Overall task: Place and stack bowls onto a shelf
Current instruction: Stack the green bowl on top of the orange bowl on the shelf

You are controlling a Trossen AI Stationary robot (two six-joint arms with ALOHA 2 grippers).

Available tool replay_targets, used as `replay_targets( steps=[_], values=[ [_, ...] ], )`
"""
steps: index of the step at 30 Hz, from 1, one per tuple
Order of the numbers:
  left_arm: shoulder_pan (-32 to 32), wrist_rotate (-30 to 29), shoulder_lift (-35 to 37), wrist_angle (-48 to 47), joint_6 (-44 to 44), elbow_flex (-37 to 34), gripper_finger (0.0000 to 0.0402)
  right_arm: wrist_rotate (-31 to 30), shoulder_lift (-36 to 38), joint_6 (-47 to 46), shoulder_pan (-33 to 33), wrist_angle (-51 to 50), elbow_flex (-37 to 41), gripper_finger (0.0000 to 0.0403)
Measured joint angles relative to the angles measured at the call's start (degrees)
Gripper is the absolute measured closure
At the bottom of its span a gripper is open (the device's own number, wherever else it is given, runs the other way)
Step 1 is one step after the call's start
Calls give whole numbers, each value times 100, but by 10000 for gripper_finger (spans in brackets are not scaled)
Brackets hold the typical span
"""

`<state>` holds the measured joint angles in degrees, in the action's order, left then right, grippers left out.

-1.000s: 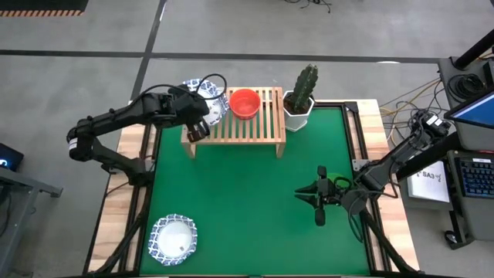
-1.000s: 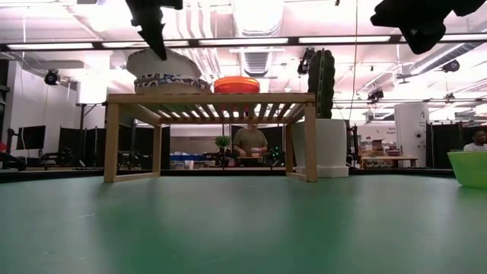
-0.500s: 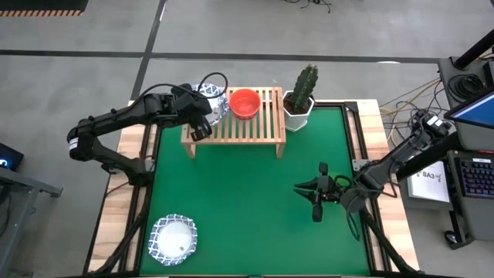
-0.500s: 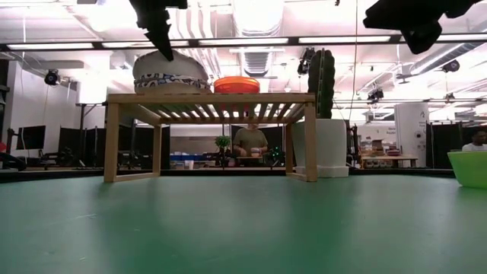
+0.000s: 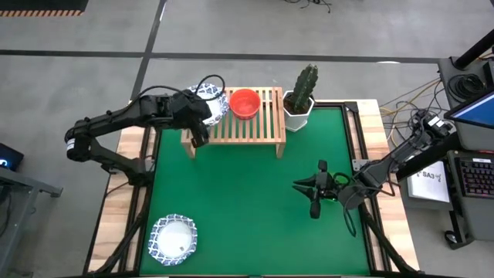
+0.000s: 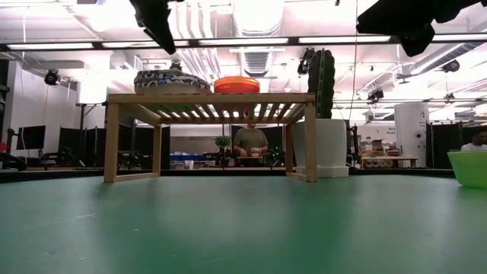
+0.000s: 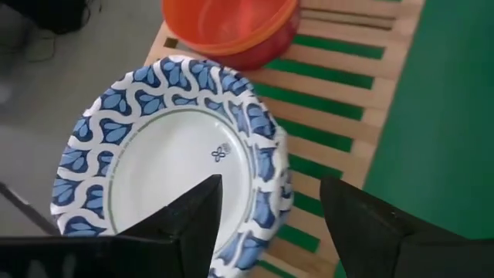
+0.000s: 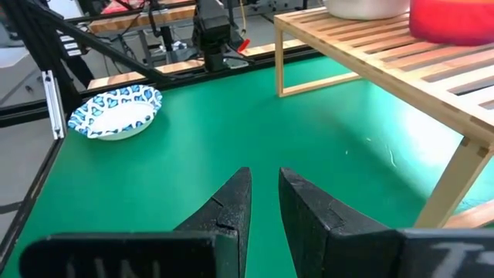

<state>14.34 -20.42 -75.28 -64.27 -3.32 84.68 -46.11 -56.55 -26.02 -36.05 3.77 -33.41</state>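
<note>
A white bowl with a blue patterned rim [image 7: 162, 166] rests level, base down, on the left end of the light-wood shelf [image 5: 247, 127]; it also shows in the low view [image 6: 171, 81]. A red bowl [image 5: 245, 103] stands on the slats next to it. My left gripper [image 7: 270, 185] is open and hovers just above the patterned bowl [image 5: 210, 100], touching nothing; the low view shows it [image 6: 156, 27] clear of the rim. My right gripper [image 8: 265, 174] is empty, its fingers nearly together, above the table's right half [image 5: 305, 193].
A second patterned bowl [image 5: 174, 239] sits on the green table near its near-left corner. A green bowl [image 6: 468, 167] shows at the right edge of the low view. A cactus in a white pot [image 5: 299, 104] stands by the shelf's right end. A person [image 6: 249, 141] is in the room behind.
The patterned bowl, tilted with its white underside showing a second ago, has settled level on the shelf's left end. My left gripper has drawn back a little toward the table's near edge, above the bowl. My right gripper has edged toward the table's left.
</note>
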Motion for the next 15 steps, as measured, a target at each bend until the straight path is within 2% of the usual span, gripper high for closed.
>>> replay_targets(
  steps=[5, 9, 15],
  values=[
    [-289, 2, 275, 33, 279, -107, 200, 3, 114, -32, 118, -1, 0, 344],
    [-634, 6, 602, 382, 484, -533, 204, 87, 228, -35, 438, -226, -136, 344],
    [-1258, 6, 1114, 1274, 705, -1441, 205, 1313, 187, -352, 1255, -916, -645, 344]
  ],
)
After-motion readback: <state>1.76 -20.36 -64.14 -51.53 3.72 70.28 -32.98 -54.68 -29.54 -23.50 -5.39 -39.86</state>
